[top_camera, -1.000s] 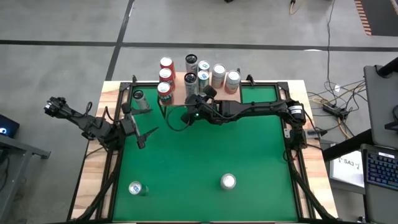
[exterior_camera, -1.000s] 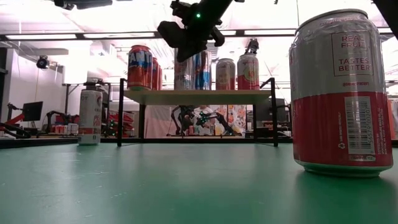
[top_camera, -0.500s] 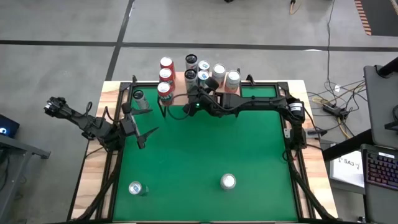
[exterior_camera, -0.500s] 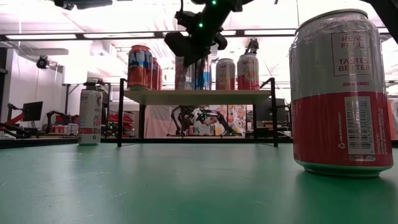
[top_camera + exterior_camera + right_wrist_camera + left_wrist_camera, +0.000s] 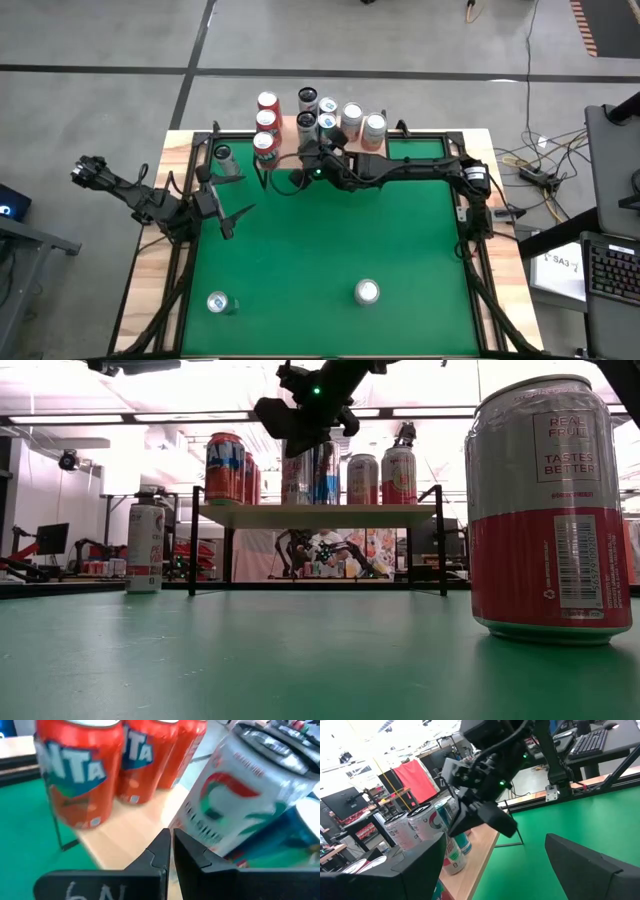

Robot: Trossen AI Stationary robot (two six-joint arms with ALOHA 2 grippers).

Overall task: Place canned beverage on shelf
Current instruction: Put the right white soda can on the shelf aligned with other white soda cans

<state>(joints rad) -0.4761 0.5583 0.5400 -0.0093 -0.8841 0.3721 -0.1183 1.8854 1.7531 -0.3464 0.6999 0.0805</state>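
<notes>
— While the right gripper (image 5: 303, 152) hangs over the front edge of the shelf (image 5: 320, 515), fingers pressed together and holding nothing, what would you watch?

— The clearance. Its tips sit just in front of the white and teal can (image 5: 235, 805), with the row of red cans (image 5: 266, 122) close on the other side. I'd raise it above the can tops before swinging it anywhere, and keep the fingers together until it is off the shelf, so nothing gets nudged.

— And then?

— My guess is another can gets fetched. Three stand on the green table (image 5: 330, 240): one near the middle of the edge opposite the shelf (image 5: 367, 291), one by the corner at the left end of that edge (image 5: 218, 302), and one just beside the shelf's left legs (image 5: 222, 155).

— How do they stand?

— All upright, long axis vertical, lids up. So grip from the side, around the middle of the body, fingers level, and carry it without tilting.

— Where to set it?

— The bare wood seems to be toward the shelf's right end and front, so go there and lower it straight down.

— The left gripper (image 5: 232, 218)?

— Spread wide and empty, waiting near the table's left edge
</notes>
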